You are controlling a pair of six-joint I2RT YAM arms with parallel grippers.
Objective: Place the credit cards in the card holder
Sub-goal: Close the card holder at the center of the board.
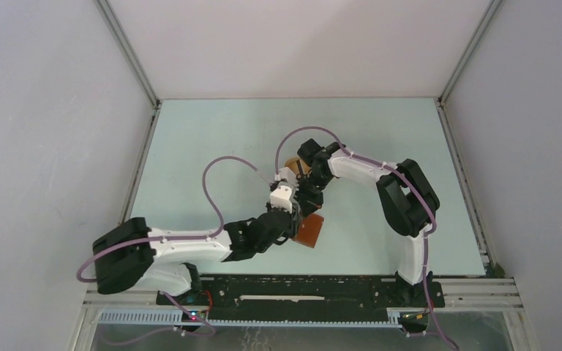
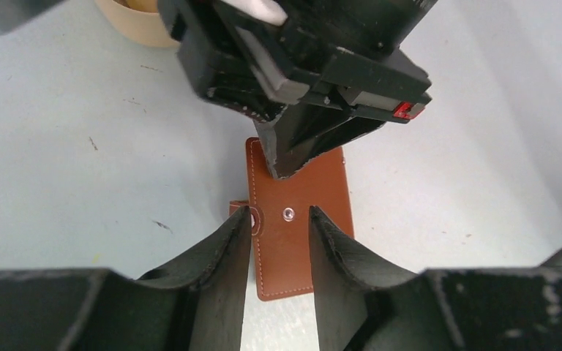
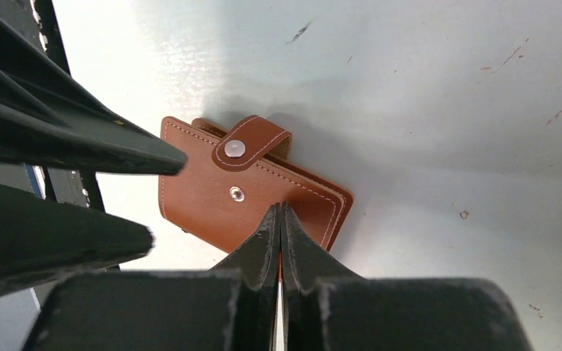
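Observation:
The card holder is a closed reddish-brown leather case lying flat on the table, strap tab unsnapped beside its snap. In the left wrist view the holder lies under my left gripper, which is open with a finger on each side of the snap; the left finger is at the strap tab. My right gripper is shut with nothing between its fingers, tips down on the holder. It also shows in the left wrist view at the holder's far end. No credit cards are visible.
A tan tray stands on the table just beyond the right gripper, also partly visible from above. My left gripper's fingers fill the left of the right wrist view. Side walls enclose the pale table.

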